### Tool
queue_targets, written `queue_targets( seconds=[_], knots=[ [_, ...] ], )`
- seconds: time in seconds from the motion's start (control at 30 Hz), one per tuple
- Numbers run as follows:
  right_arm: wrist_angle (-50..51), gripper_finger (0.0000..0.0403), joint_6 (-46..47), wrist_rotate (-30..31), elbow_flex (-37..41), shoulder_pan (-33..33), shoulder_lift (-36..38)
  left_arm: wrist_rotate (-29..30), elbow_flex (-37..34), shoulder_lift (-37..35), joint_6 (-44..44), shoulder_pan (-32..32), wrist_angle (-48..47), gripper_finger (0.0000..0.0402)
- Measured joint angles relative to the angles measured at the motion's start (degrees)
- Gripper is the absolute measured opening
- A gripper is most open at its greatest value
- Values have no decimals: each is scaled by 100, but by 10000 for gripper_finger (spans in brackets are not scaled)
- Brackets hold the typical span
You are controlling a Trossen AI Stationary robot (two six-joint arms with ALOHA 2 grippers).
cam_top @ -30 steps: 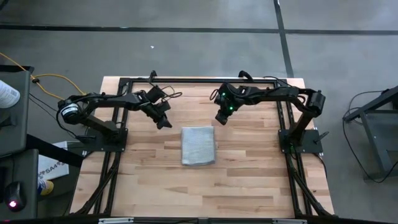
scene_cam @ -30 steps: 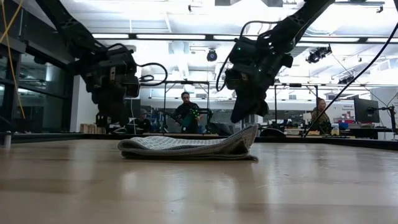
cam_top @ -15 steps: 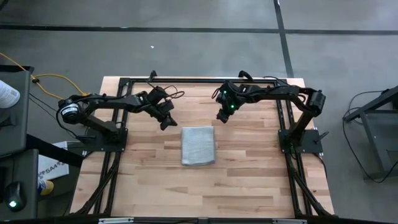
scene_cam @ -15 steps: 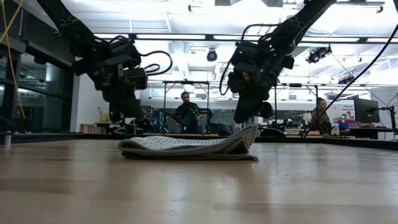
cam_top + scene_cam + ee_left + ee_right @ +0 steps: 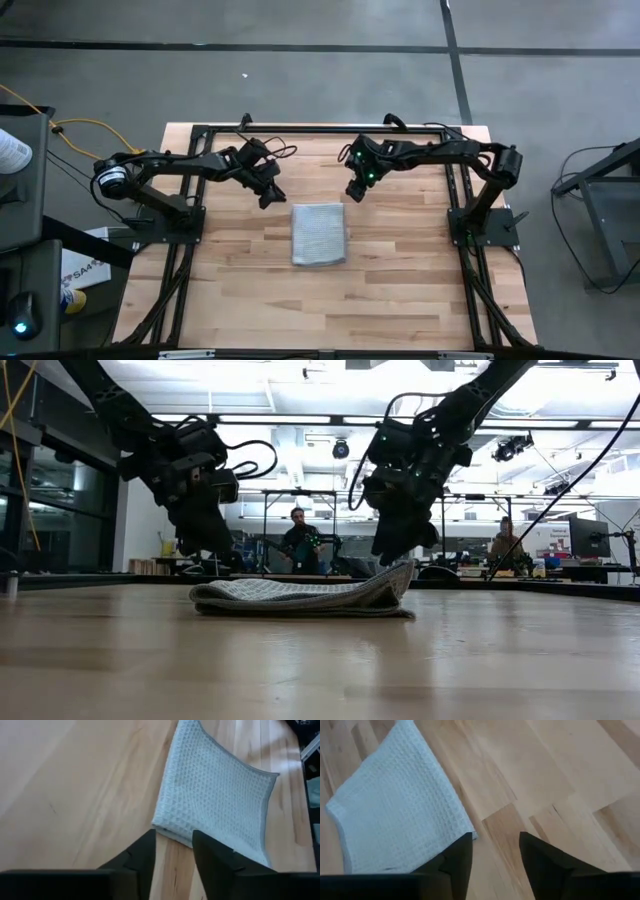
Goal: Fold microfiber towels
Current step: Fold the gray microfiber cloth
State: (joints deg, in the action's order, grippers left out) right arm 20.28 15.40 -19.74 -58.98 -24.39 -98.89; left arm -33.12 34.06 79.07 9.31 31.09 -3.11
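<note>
The pale grey-blue microfiber towel (image 5: 319,234) lies folded into an upright rectangle on the middle of the wooden table (image 5: 400,290). Its underside rests flat, and one far corner (image 5: 400,572) curls up a little. My left gripper (image 5: 268,197) hovers open just beyond the towel's far left corner, slanting down toward the towel (image 5: 215,795). My right gripper (image 5: 355,191) hovers open just beyond the far right corner, above bare wood beside the towel (image 5: 395,805). Nothing is between either pair of fingers.
Black frame rails (image 5: 320,130) run along the table's far edge and sides, with the arm bases at left (image 5: 160,215) and right (image 5: 480,220). Bare wood stretches from the towel to the near edge. People (image 5: 298,540) sit in the room beyond the table.
My left gripper has turned and tipped at the wrist; its fingers, which were already slanted, now slant toward the towel's far left corner. The towel has not moved.
</note>
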Motion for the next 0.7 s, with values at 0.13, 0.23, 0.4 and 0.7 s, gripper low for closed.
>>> queue_targets(
  seconds=[0.13, 0.23, 0.4, 0.7],
  knots=[
    [-17, 170, 143, 10, -2, 35, -23, -67, 0, 78, 152, -2, 37, 157],
    [-48, 175, 275, -101, -9, 60, -213, -270, 0, 292, 296, -2, 39, 167],
    [-256, 177, 404, -599, -4, 75, -674, -541, -2, 733, 348, -15, 202, 171],
    [-490, 177, 411, -887, 0, -10, -833, -828, 4, 1091, 408, 0, 683, 171]
  ],
)
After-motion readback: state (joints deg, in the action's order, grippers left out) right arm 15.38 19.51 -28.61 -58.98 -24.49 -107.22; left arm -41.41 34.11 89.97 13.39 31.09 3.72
